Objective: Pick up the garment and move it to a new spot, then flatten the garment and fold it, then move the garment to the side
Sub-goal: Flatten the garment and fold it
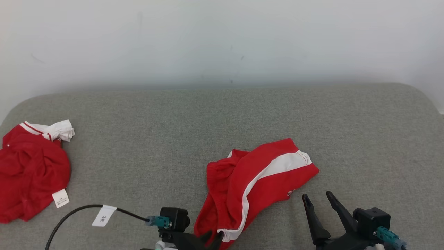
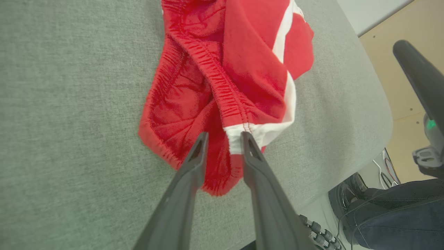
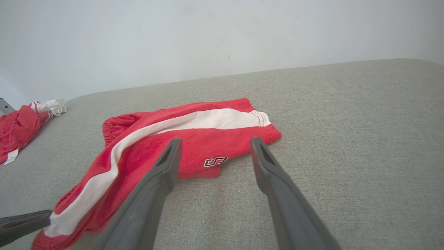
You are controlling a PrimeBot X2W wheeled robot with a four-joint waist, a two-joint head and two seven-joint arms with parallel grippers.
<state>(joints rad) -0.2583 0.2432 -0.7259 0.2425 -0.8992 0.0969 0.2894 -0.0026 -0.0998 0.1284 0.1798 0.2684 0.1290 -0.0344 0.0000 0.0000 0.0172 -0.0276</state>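
At the near edge of the grey woven-fabric cushion top [image 1: 156, 132], the crumpled red fabric shorts with a white side stripe [image 1: 263, 177] lie a bit right of centre, elastic waistband end toward the robot. Step in hand, I judge: the first pick-up. The left gripper [image 2: 223, 137] has its fingers half closed around the white waistband corner, w/ cloth between them; if they really pinch it, I cannot tell. The right gripper [image 1: 316, 195] hovers just beside the leg hem, fingers spread wide, holding nothing. Next move prob. needs a firm bite, then a lift so the cloth clears the surface. Room: much bare cushion at back and centre-left. A second red garment with white trim [image 1: 31, 173] occupies the far left. The cushion edge is close to the left gripper, and a person's dark trouser leg [image 2: 399, 215] stands near there.
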